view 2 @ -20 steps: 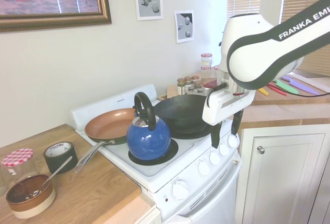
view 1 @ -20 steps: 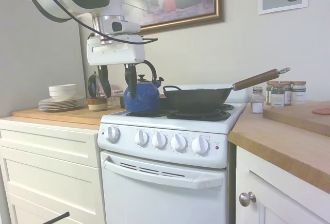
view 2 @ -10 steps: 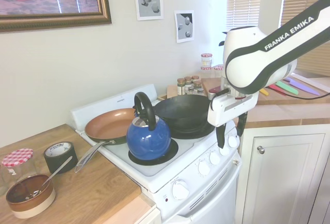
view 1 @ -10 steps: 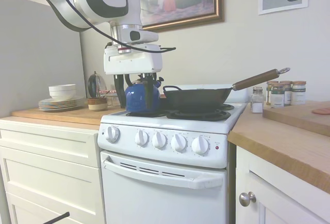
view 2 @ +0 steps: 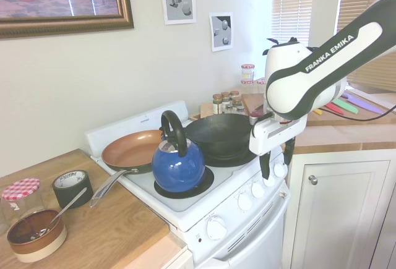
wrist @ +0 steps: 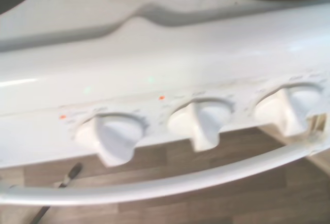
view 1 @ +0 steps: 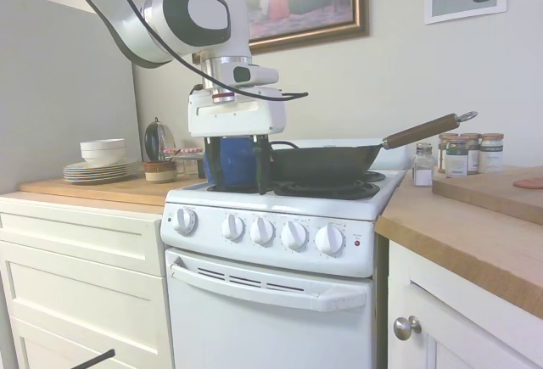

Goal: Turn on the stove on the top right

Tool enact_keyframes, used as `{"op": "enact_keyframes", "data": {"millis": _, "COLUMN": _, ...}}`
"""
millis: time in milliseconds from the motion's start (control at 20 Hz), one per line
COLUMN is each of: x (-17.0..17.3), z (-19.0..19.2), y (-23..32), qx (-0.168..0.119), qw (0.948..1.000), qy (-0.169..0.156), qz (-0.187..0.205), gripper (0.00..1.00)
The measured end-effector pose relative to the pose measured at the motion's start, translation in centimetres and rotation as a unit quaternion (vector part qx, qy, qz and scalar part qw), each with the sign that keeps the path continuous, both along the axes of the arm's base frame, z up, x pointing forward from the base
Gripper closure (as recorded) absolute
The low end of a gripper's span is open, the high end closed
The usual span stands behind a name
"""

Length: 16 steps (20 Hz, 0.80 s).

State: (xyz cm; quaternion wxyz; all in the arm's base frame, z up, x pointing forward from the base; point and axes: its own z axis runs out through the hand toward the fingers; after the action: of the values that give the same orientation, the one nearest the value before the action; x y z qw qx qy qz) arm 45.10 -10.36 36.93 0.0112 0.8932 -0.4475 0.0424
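A home kitchen.
At frame centre a narrow white stove (view 1: 271, 250) carries a blue kettle (view 2: 178, 165) and black wok (view 1: 327, 162); wooden countertops (view 1: 462, 229), white cabinets (view 1: 81, 276), spice jars (view 1: 465, 153) right, stacked plates (view 1: 97, 169) left.

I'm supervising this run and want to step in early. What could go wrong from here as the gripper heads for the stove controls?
1. Five near-identical knobs sit close together on the stove, so the gripper could settle on the wrong one and light another burner.
2. Its open fingers hang close to the wok and kettle; a sideways move might bump them.
3. Both burners in front are loaded, so a wrong burner would heat cookware.
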Motion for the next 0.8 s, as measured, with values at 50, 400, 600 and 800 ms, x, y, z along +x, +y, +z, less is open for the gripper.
{"op": "enact_keyframes", "data": {"millis": 50, "x": 0.1, "z": -0.1, "y": -0.3, "qx": 0.0, "qw": 1.0, "qy": -0.002, "qz": -0.003, "gripper": 1.0}}
{"op": "enact_keyframes", "data": {"millis": 400, "x": 0.2, "z": -1.5, "y": -1.4, "qx": 0.0, "qw": 0.9999, "qy": 0.0, "qz": -0.013, "gripper": 1.0}}
{"op": "enact_keyframes", "data": {"millis": 600, "x": 0.3, "z": -2.0, "y": -1.6, "qx": -0.002, "qw": 0.9999, "qy": 0.001, "qz": -0.01, "gripper": 1.0}}
{"op": "enact_keyframes", "data": {"millis": 800, "x": 0.4, "z": -2.7, "y": -2.2, "qx": -0.007, "qw": 0.9999, "qy": 0.0, "qz": -0.013, "gripper": 1.0}}
